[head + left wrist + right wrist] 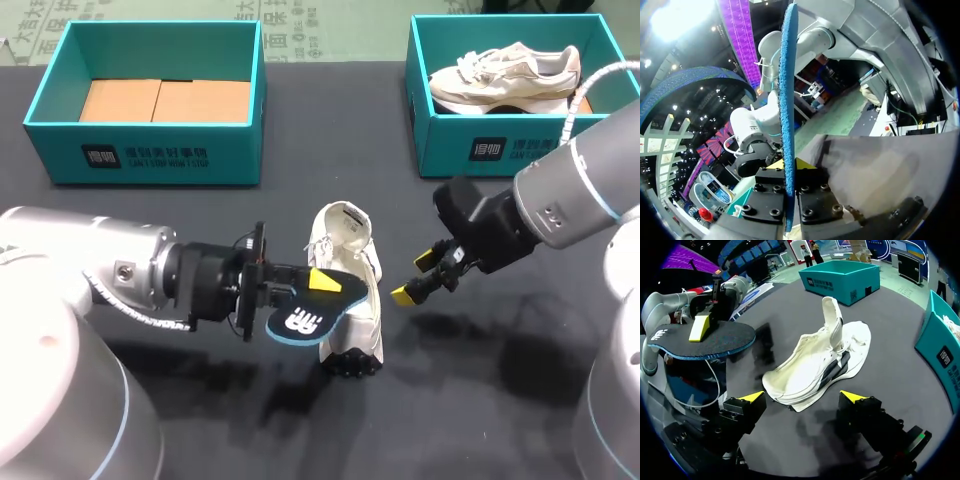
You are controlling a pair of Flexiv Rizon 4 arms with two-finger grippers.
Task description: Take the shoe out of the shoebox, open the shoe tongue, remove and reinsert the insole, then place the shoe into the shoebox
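A white shoe (350,300) stands upright on the dark table, its tongue pulled up (831,315). My left gripper (318,285) is shut on the dark, blue-edged insole (310,315) and holds it in the air just left of the shoe. In the left wrist view the insole (788,100) is edge-on between the yellow tips of that gripper (789,164). My right gripper (425,275) hangs open to the right of the shoe with nothing in it. From the right wrist, its own gripper (802,397) faces the shoe (815,360), with the insole (705,340) beyond.
An empty teal shoebox (150,160) with a cardboard floor stands at the back left. A second teal shoebox (430,120) at the back right holds another pale shoe (505,75). Open table lies in front of the shoe.
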